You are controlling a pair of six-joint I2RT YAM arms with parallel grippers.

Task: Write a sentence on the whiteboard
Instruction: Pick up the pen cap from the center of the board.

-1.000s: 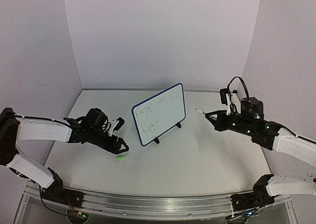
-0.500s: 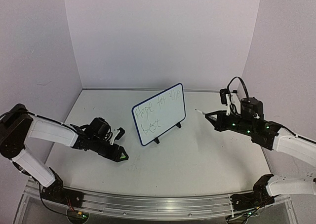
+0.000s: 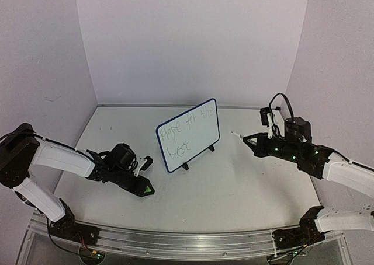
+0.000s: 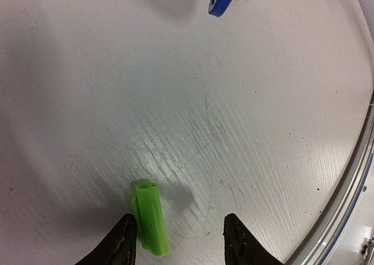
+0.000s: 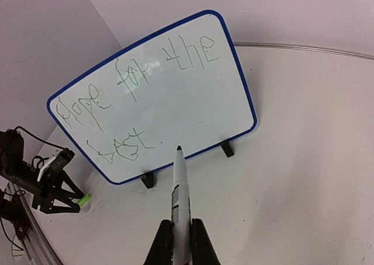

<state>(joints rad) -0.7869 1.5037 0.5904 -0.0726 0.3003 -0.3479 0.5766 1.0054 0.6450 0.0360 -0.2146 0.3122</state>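
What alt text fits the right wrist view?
The right gripper, shut on a marker, aims the tip at a blue-rimmed whiteboard standing on the table, with "hope for the best" handwritten in green. At lower left, the left gripper sits by a small green cap.

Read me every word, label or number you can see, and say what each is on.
"Hope for the": handwritten, top row of the whiteboard.
"best": handwritten, on the row below.
Nothing else is readable in any view.
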